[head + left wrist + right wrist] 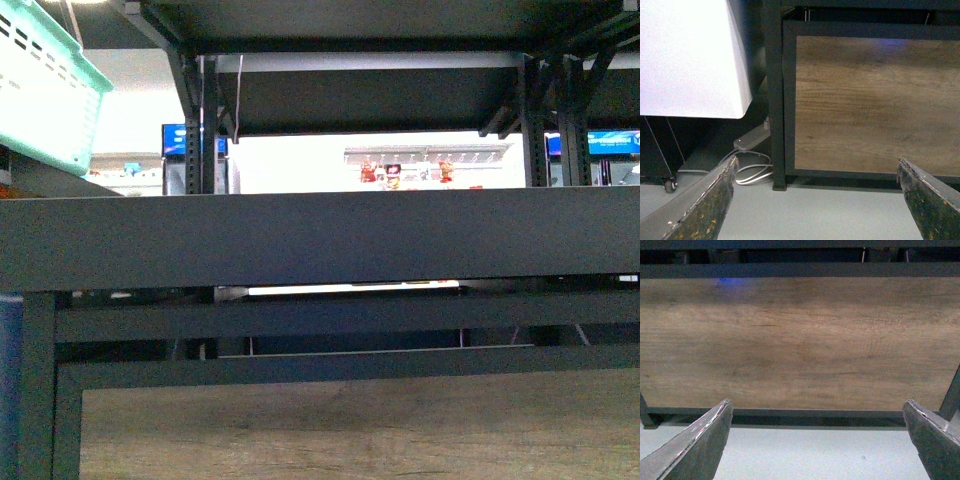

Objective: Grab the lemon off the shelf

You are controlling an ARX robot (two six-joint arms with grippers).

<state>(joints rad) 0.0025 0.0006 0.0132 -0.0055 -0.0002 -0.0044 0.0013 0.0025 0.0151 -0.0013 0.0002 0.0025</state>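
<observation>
The large black metal shelf (300,240) with thick flat decks fills the front view. Its middle deck's front edge is at camera height, so that deck's top is hidden. Below it a brown wood-grain panel (800,340) is framed in black bars, and a turquoise slotted plastic basket (40,90) shows above the deck's left end. The bright yellow lemon appears in no view, so its direction, long axis, pointing and the nearer arm cannot be told; likely it lies on a deck above both hands. The left gripper (816,161) and right gripper (817,402) are spread wide and empty, facing the low panel.
</observation>
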